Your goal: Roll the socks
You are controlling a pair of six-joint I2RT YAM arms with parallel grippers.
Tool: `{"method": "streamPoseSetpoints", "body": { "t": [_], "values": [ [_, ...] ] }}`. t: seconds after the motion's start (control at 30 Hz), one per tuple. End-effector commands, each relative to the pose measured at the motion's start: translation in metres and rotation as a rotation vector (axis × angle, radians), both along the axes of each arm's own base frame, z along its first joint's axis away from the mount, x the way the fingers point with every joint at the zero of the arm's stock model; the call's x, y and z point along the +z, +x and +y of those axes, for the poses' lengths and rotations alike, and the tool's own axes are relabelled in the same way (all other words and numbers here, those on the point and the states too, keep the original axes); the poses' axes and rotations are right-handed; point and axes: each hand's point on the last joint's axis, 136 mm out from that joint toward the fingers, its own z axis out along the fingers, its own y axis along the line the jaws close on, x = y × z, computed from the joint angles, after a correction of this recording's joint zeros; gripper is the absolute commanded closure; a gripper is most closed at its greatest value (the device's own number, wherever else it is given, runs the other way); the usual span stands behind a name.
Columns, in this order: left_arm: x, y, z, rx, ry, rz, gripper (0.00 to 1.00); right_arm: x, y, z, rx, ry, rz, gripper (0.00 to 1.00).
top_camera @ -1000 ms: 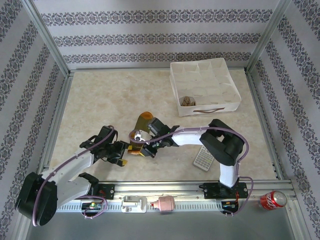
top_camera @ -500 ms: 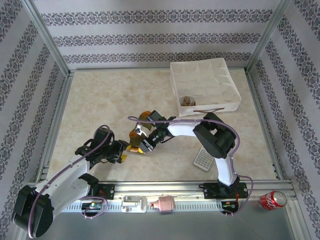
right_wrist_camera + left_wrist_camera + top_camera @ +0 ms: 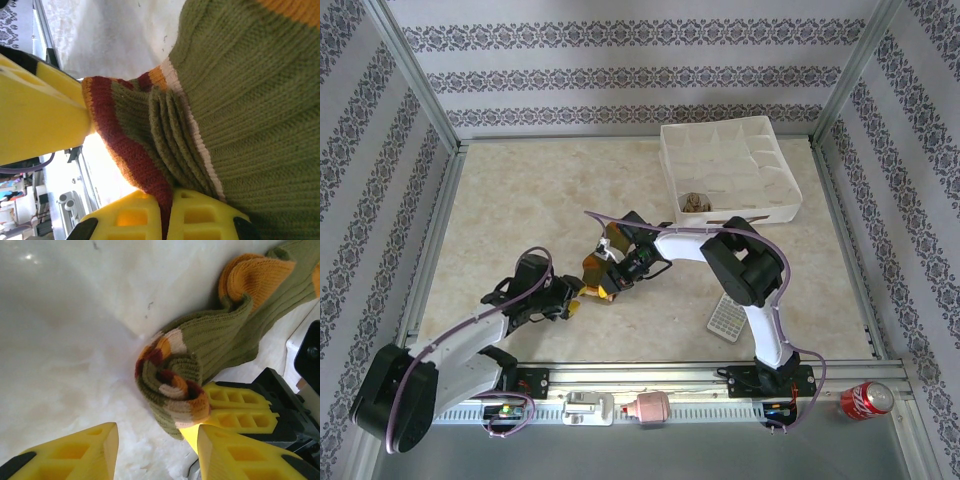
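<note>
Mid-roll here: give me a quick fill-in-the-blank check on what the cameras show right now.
1. The right gripper is ____ on the olive green sock.
2. The left gripper has its jaws ____, with nothing between them.
3. The white divided box holds ____ rolled sock.
Missing words: shut; open; one.

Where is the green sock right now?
Top view: the green sock lies in the middle of the table, its striped end pinched in the right gripper, the left gripper open just beside it.
</note>
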Motion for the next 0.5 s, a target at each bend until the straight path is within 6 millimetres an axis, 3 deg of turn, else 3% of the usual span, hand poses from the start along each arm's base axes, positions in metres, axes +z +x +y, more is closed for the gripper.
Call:
{"method": "streamPoseSetpoints", "body": {
  "t": [0.0, 0.23, 0.47],
  "values": [
    [0.001, 0.014, -0.006, -0.032, -0.006, -0.068, 0.56, -0.052, -0.007, -0.031, -0.065, -0.206, 0.107, 1.00],
    [-0.025, 0.016, -0.008, -0.085, 0.067, 0.019, 0.56, -0.055, -0.003, -0.034, -0.098, -0.198, 0.186, 1.00],
    [-0.065, -0.018, 0.014, -0.078, 0.234, 0.315, 0.63, -0.054, -0.003, -0.034, -0.084, -0.190, 0.205, 1.00]
  ]
}}
